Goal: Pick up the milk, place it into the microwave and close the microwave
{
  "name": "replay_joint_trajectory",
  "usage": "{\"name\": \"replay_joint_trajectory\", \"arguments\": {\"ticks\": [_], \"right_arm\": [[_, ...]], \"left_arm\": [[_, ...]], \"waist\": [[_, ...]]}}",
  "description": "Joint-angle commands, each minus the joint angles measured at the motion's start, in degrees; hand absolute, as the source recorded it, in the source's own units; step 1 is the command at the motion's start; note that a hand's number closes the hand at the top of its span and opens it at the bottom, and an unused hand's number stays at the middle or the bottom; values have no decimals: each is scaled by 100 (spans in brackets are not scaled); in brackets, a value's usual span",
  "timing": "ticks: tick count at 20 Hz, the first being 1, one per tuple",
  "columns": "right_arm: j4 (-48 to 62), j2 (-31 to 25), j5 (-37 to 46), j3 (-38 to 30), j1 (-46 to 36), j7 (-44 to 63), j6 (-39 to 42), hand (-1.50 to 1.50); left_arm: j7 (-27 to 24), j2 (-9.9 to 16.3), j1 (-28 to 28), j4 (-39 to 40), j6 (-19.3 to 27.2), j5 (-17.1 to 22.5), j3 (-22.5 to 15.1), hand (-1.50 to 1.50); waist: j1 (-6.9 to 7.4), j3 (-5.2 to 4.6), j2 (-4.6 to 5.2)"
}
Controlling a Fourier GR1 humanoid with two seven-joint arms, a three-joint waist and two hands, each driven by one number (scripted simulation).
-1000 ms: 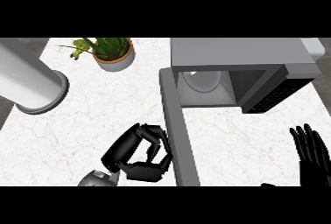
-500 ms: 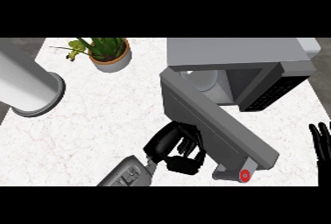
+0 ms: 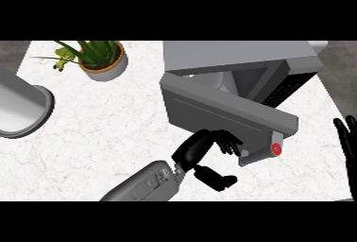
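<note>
Microwave [image 3: 237,61] sits upper right of frame, its right side near the counter's [image 3: 105,123] right edge. Its door [image 3: 223,113] is part-open, long axis running diagonally from upper left to lower right, with a red round mark [image 3: 276,148] at the lower-right end. Left hand [image 3: 209,146] is centre-low, fingers curled against the door's lower face and thumb sticking out below; it grips nothing that shows. Right hand [image 3: 346,142] is at the right edge, fingers straight up, open, cut off by the frame. Open white counter lies left of the door, between it and a grey cylinder [image 3: 21,108] cut by the left edge. Potted plant [image 3: 101,59] sits upper left. Milk isn't visible; the microwave's inside is mostly hidden by the door, can't tell what's in there.
</note>
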Motion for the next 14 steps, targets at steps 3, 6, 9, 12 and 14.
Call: {"name": "replay_joint_trajectory", "arguments": {"ticks": [3, 6, 9, 12, 14], "right_arm": [[-394, -148, -112, 246, -367, 310, 190, -150], [-470, -316, -287, 173, -413, 327, 413, -150], [-594, -357, -438, 208, -458, 458, 470, -150], [-693, -465, -420, 163, -577, 536, 459, -150], [-747, -532, -570, 76, -599, 663, 440, -150]], "left_arm": [[-385, -37, -751, 174, 302, 971, 116, 150], [-620, -37, -1022, 12, 539, 1297, 189, 150], [-703, -37, -1311, 270, 624, 1541, 263, 150], [-724, -38, -1588, 543, 707, 1756, 342, 150], [-741, -38, -1747, 645, 808, 1870, 321, 150]], "waist": [[-355, -20, 101], [-623, -16, 118], [-793, -11, 160], [-935, -7, 205], [-1050, -4, 198]]}}
